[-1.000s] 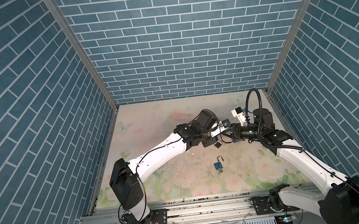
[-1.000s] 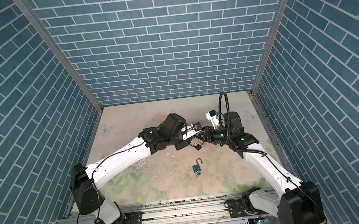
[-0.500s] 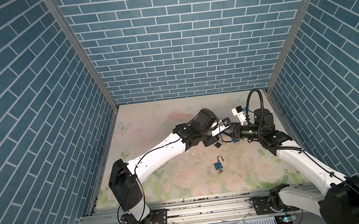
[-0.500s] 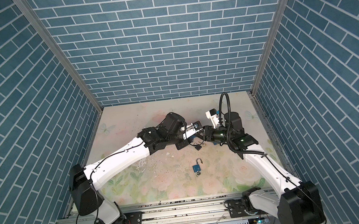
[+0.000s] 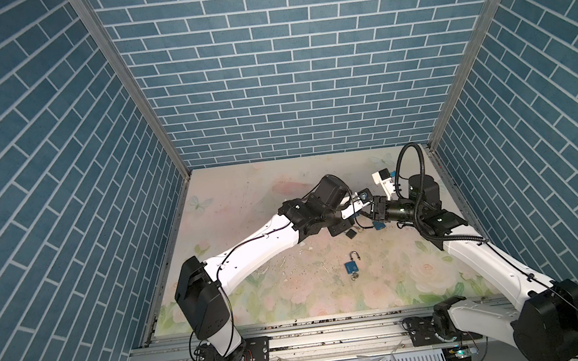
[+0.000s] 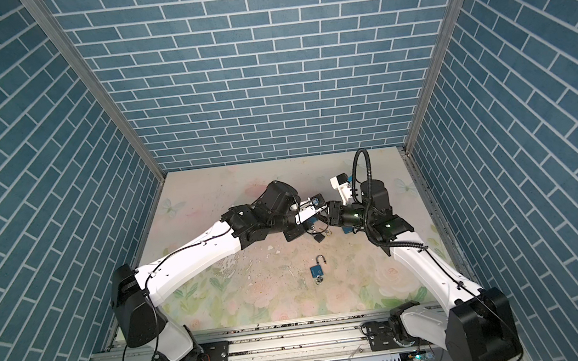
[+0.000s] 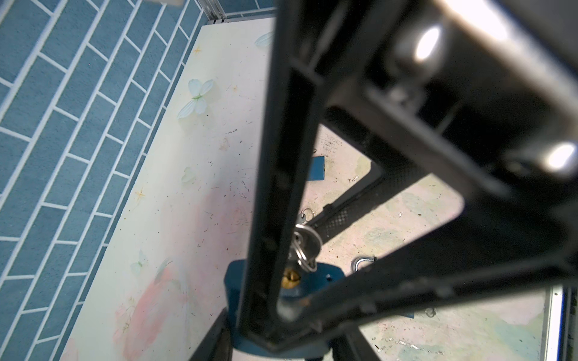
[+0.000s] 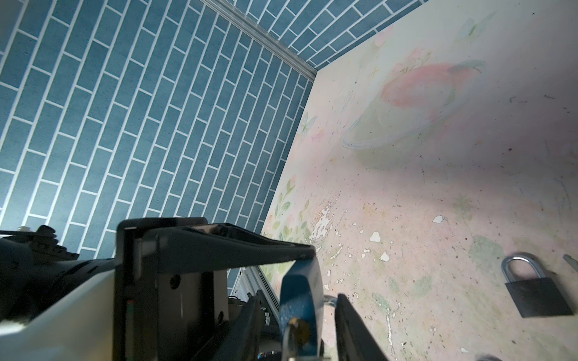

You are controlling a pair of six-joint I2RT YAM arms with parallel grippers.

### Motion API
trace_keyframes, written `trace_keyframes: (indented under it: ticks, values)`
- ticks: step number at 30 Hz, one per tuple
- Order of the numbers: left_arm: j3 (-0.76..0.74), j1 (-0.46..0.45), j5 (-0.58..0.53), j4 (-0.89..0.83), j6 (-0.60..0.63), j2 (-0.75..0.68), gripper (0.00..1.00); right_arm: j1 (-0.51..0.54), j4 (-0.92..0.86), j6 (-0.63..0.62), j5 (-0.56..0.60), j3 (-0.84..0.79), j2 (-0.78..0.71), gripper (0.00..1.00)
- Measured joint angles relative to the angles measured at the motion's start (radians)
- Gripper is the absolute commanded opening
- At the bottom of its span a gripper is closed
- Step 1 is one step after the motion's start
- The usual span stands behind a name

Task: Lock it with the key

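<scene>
- Grips blue padlock (image 8: 298,290) in left end effector (image 5: 360,197), above tabletop (image 5: 245,201) at 2 o'clock from centre.
- Brackets inserted key (image 8: 292,336) with right end effector (image 8: 297,300), fingers (image 8: 353,328) apart either side, closing.

**No readable text in any view**

Went through every view and there's no word, brand or number I can actually make out. The loose padlock (image 5: 351,267), lying well apart from the left gripper (image 5: 362,197), has a small pale mark on its blue face, way too tiny to read. The held padlock (image 8: 297,290) in that gripper shows no lettering.
</scene>
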Motion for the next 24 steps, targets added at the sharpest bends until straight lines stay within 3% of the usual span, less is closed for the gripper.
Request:
trace_keyframes:
  ticks: [24]
  values:
    - [0.01, 0.001, 0.01, -0.002, -0.011, 0.001, 0.33, 0.0, 0.048, 0.008, -0.018, -0.02, 0.014, 0.31]
